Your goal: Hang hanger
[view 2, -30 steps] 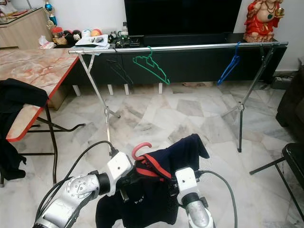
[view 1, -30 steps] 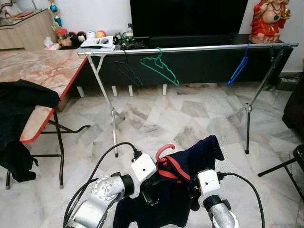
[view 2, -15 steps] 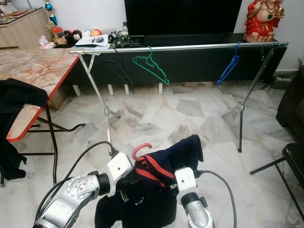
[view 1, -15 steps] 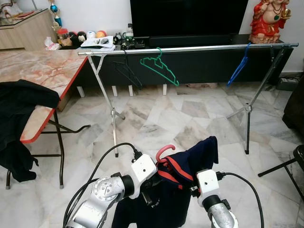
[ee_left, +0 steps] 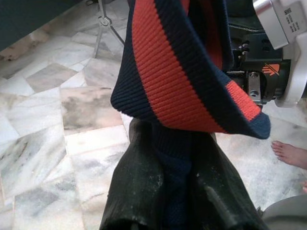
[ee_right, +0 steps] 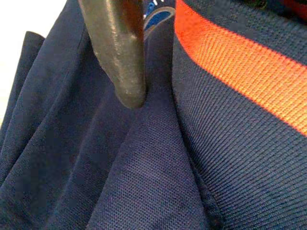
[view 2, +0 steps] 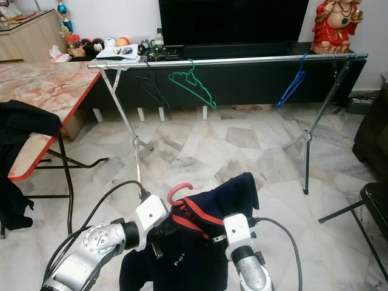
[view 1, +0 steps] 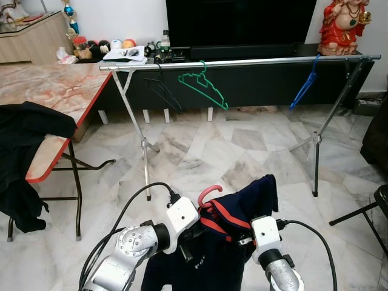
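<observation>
Marble floor (view 1: 200,151) spreads before a dark TV cabinet, with a silver clothes rail (view 1: 242,62) across it. Low in front, a red hanger (view 1: 208,195) carries a navy shirt (view 1: 233,242) with red-striped collar, well short of the rail. The left pincer (ee_left: 177,163) has its black fingers closed on the shirt's fabric under the collar. The right pincer (view 1: 242,241) presses into the shirt; one finger (ee_right: 117,52) lies on the cloth, its opening unclear. Green (view 1: 203,86), blue (view 1: 305,83) and black hangers (view 1: 162,91) hang on the rail. A marble surface (view 1: 54,91) stands left, black cloth (view 1: 24,139) draped over it.
</observation>
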Robot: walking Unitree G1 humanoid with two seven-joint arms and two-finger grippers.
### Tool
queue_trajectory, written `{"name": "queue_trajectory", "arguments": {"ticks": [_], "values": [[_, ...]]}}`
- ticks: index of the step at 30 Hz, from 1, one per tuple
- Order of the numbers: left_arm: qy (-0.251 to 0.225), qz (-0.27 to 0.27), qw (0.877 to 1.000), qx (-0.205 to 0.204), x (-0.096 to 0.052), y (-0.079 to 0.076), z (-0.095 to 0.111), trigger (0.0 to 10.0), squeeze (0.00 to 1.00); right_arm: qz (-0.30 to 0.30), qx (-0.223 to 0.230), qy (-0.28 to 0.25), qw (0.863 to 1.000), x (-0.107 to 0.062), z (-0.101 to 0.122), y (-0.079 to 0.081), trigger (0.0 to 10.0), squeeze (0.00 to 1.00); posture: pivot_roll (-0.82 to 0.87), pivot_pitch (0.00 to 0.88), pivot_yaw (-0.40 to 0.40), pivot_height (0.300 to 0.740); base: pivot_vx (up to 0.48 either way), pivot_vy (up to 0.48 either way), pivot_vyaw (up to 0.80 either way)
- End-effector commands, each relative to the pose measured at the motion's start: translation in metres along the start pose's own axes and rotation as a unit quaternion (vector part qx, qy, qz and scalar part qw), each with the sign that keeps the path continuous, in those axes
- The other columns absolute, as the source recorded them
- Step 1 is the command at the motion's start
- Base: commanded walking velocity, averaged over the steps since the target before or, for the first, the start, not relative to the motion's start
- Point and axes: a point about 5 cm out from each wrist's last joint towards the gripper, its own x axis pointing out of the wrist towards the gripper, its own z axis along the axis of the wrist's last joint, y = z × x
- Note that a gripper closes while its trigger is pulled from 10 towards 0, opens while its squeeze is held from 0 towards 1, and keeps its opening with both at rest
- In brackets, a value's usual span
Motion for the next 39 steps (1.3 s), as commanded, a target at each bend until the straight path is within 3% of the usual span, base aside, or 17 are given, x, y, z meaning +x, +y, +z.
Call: {"name": "queue_trajectory", "arguments": {"ticks": [1, 11, 19, 28, 30, 32, 36, 39], "values": [[-0.015, 0.006, 1.0, 0.007, -0.003, 0.002, 0.007, 10.0, 0.0, -0.002, 0.005, 0.012, 1.0, -0.002, -0.004, 0.001, 0.0, 0.0, 0.07, 0.06, 0.04, 0.74, 0.0, 0.0, 0.0], [-0.002, 0.01, 1.0, 0.012, -0.006, 0.004, 0.003, 10.0, 0.0, -0.006, 0.001, 0.016, 1.0, -0.002, -0.005, -0.001, 0.0, 0.0, 0.07, 0.064, 0.04, 0.74, 0.0, 0.0, 0.0], [0.047, 0.029, 0.998, 0.026, -0.024, 0.013, -0.016, 10.0, 0.0, -0.008, 0.0, 0.02, 1.0, -0.004, -0.007, -0.002, 0.0, 0.0, 0.08, 0.067, 0.041, 0.74, 0.0, 0.0, 0.0], [0.111, 0.004, 0.988, 0.103, -0.042, 0.024, -0.029, 10.0, 0.0, -0.01, -0.005, 0.025, 1.0, -0.004, -0.008, -0.007, 0.0, 0.0, 0.07, 0.067, 0.043, 0.74, 0.0, 0.0, 0.0], [0.163, -0.024, 0.973, 0.164, -0.056, 0.027, -0.043, 10.0, 0.0, -0.014, -0.008, 0.029, 0.999, -0.005, -0.009, -0.011, 0.0, 0.0, 0.07, 0.067, 0.043, 0.74, 0.0, 0.0, 0.0], [0.186, -0.033, 0.964, 0.187, -0.061, 0.029, -0.048, 10.0, 0.0, -0.015, -0.009, 0.03, 0.999, -0.006, -0.009, -0.012, 0.0, 0.0, 0.07, 0.066, 0.042, 0.74, 0.0, 0.0, 0.0], [0.184, -0.036, 0.959, 0.211, -0.069, 0.034, -0.049, 10.0, 0.0, -0.015, -0.012, 0.034, 0.999, -0.006, -0.01, -0.014, 0.0, 0.0, 0.07, 0.065, 0.038, 0.74, 0.0, 0.0, 0.0], [0.144, -0.046, 0.962, 0.227, -0.076, 0.037, -0.04, 10.0, 0.0, -0.012, -0.015, 0.04, 0.999, -0.007, -0.012, -0.015, 0.0, 0.0, 0.07, 0.061, 0.033, 0.74, 0.0, 0.0, 0.0]]}}
